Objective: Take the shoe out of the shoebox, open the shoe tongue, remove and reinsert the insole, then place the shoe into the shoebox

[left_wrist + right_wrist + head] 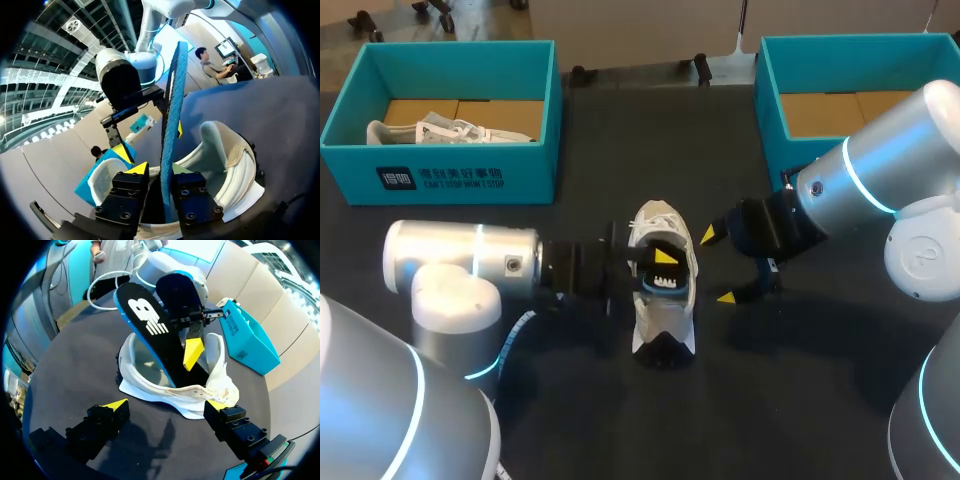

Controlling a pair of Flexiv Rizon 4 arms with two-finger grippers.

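On the black worktop, a teal shoebox is seen at the far left corner, and a second white shoe is laid inside it on a cardboard floor. The left arm is brought in from the left side, low over the worktop, and the left gripper is set over the opening of the white shoe, which stands at the middle of the worktop, well apart from both boxes. In the left wrist view the insole is seen edge-on, blue, standing between that gripper's part-open fingers, not yet clamped. In the right wrist view its black face is shown, tilted, with one end standing out above the shoe and the other end down inside the shoe. The right gripper is held just beside the shoe on its right side, its fingers spread wide with nothing between them, and no contact with the shoe can be made out. A second teal shoebox is placed at the far right corner, and cardboard is seen in it.
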